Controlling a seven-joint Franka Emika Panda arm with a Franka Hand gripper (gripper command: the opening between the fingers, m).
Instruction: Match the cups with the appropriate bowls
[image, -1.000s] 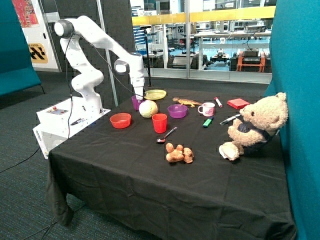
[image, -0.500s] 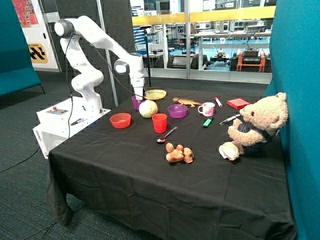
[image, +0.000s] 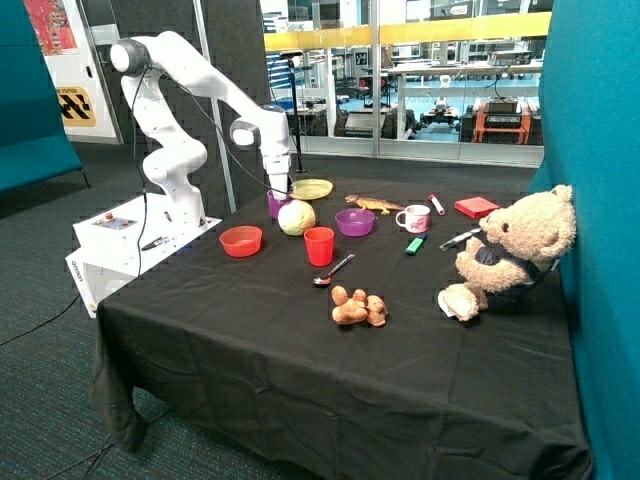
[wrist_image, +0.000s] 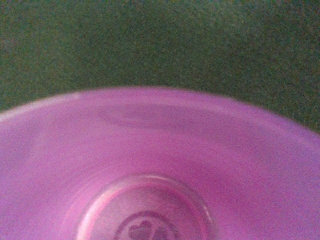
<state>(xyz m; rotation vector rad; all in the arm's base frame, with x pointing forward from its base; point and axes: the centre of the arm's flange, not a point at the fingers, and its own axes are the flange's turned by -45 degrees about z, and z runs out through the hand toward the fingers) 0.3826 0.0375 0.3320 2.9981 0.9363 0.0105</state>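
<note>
Purple cup (image: 276, 204) sits directly under the gripper (image: 277, 190); its grasp can't be told.

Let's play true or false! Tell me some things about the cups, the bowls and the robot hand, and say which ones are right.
1. The gripper is down at the purple cup. True.
2. The red cup sits inside the red bowl. False: it stands on the cloth, apart from that bowl.
3. The wrist view looks down into the purple cup. True.
4. The purple bowl has a cup in it. False: no cup is in it.
5. The spoon lies in front of the red cup. True.
6. The teddy bear sits next to the red bowl. False: it sits at the far end of the table from it.
</note>
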